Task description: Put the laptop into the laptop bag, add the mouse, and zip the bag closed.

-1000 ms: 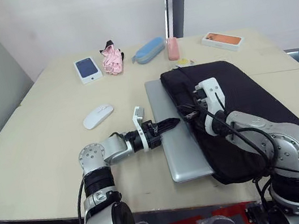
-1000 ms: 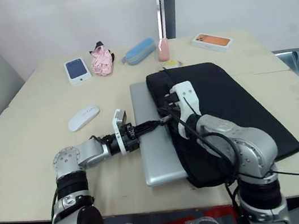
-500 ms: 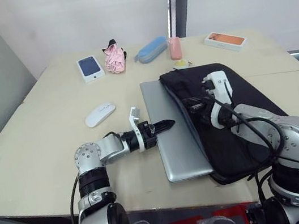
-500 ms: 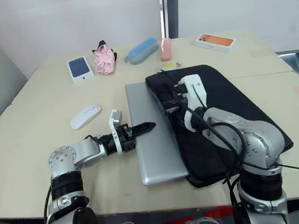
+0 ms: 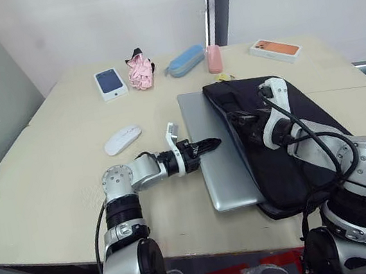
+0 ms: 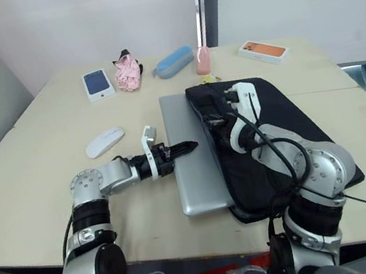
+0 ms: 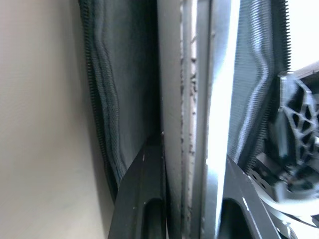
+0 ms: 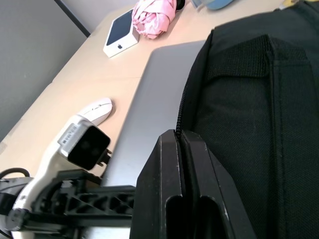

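Our left gripper (image 5: 211, 144) sits mid-frame in the left eye view, clenched on the left edge of the laptop (image 5: 215, 151) — the left wrist view shows the silver slab pinched between the two black fingers (image 7: 142, 199). Our right gripper (image 8: 180, 149) is clenched too, nipping the open zip edge of the laptop bag (image 5: 288, 133) and holding the mouth up. The laptop lies centre frame, its right part already under the bag's flap, its left strip and near corner bare and held up off the table (image 5: 50, 180).

To do this step well, we judge we should keep the flap lifted clear and push the laptop level and straight to the right, so no corner snags the zip teeth.

Against half a second ago, the laptop has gone a little deeper under the flap, and our left gripper has followed it rightward. The mouse (image 5: 122, 140) waits untouched at centre left — well apart from the bag.
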`<action>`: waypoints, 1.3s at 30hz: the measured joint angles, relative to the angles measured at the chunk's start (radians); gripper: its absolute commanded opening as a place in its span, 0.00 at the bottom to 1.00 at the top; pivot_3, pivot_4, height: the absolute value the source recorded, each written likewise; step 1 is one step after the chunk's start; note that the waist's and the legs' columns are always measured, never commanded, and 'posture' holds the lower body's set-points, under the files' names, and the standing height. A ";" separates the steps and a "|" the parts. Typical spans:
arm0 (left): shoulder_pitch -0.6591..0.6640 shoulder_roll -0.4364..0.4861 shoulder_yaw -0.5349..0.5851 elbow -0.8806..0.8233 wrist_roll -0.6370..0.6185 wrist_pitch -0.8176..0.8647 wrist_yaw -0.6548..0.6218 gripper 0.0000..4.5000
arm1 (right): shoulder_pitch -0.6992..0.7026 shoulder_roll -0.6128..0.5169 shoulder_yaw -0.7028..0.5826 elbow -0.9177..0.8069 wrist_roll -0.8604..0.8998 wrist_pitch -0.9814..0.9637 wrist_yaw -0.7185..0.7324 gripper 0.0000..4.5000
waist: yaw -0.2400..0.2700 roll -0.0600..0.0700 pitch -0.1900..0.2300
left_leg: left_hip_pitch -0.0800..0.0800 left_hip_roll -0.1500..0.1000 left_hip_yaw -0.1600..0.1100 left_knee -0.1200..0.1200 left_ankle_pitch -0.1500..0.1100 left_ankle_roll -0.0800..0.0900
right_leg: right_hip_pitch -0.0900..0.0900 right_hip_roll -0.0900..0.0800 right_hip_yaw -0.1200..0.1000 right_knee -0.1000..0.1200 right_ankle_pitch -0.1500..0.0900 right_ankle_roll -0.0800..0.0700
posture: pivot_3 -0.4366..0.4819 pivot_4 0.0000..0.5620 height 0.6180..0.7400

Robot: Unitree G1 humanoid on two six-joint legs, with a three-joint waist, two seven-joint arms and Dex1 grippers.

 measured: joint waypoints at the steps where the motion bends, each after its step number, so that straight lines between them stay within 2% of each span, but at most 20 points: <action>1: 0.001 -0.001 -0.016 0.000 0.013 -0.011 0.000 0.07 | -0.009 0.000 -0.010 0.000 0.003 0.007 -0.001 0.01 | 0.000 0.000 0.000 | 0.000 0.000 0.000 0.000 0.000 0.000 | 0.000 0.000 0.000 0.000 0.000 0.000 | 0.48 0.27 1.00; 7: 0.022 -0.031 -0.049 -0.004 0.051 -0.073 -0.027 0.07 | -0.045 0.018 -0.076 0.002 0.010 0.051 -0.004 0.01 | 0.000 0.000 0.000 | 0.000 0.000 0.000 0.001 0.000 0.000 | 0.001 0.000 0.000 0.001 0.000 0.000 | 0.48 0.27 1.00; 16: 0.021 -0.079 -0.049 0.004 0.051 -0.105 0.003 0.07 | -0.045 0.077 -0.083 0.001 0.006 0.075 -0.013 0.01 | -0.001 0.000 0.000 | 0.000 0.000 -0.001 0.001 0.000 0.000 | 0.001 0.000 0.000 0.001 0.000 0.000 | 0.48 0.27 1.00; 24: 0.004 -0.075 -0.089 0.078 0.125 -0.198 -0.110 0.07 | -0.045 0.095 -0.083 -0.001 0.007 0.075 -0.030 0.01 | 0.001 0.000 0.000 | 0.001 0.000 -0.001 0.001 0.001 0.000 | 0.001 -0.001 0.000 0.001 0.000 0.000 | 0.48 0.27 1.00; 30: -0.013 -0.075 -0.072 0.118 0.133 -0.191 -0.126 0.07 | -0.042 0.100 -0.086 -0.004 0.010 0.075 -0.039 0.01 | 0.002 0.000 0.000 | 0.001 0.000 -0.001 0.001 0.001 0.000 | 0.001 -0.001 0.000 0.001 0.000 0.001 | 0.48 0.27 1.00; 35: -0.045 -0.013 -0.031 0.155 0.106 -0.061 -0.131 0.07 | -0.039 0.104 -0.086 -0.008 0.026 0.075 -0.041 0.01 | 0.001 0.001 -0.001 | 0.001 0.000 -0.001 0.001 0.001 -0.001 | 0.001 0.000 0.000 0.001 0.000 0.000 | 0.48 0.27 1.00; 39: -0.072 0.142 -0.107 0.156 0.113 0.075 -0.250 0.07 | -0.038 0.095 -0.086 -0.009 0.040 0.075 -0.041 0.01 | -0.002 0.003 0.000 | 0.001 0.000 -0.001 0.000 0.001 -0.002 | 0.000 0.000 -0.001 0.002 0.000 0.000 | 0.48 0.27 1.00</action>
